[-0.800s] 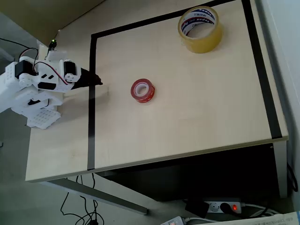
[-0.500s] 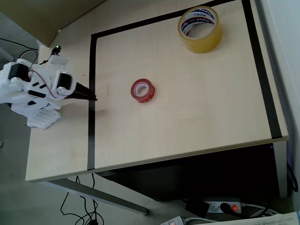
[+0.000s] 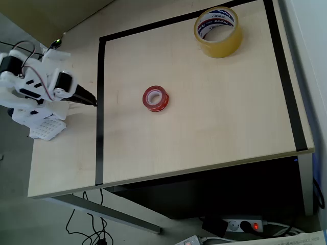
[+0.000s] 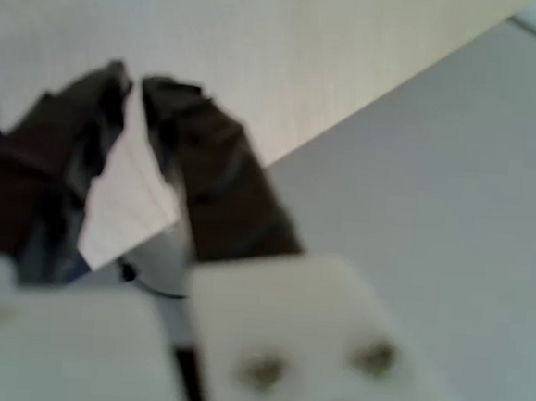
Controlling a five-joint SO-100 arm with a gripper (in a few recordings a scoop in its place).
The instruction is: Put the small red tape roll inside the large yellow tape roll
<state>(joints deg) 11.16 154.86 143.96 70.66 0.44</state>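
Blurry close-up. Gripper point(image 4: 133, 83) in left half of frame, two dark fingers point(image 4: 218, 183) rising from lower left, tips nearly touching near upper left, narrow wedge of gap below them, nothing held. White arm housing point(image 4: 312, 353) across bottom. Pale wood table point(image 4: 290, 44) across top, edge running diagonally to upper right; grey floor point(image 4: 453, 206) at right.

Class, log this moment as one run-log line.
gripper: nearly shut, empty, at table's left | red roll: mid-table, untouched | yellow roll: far corner, apart | step: not started
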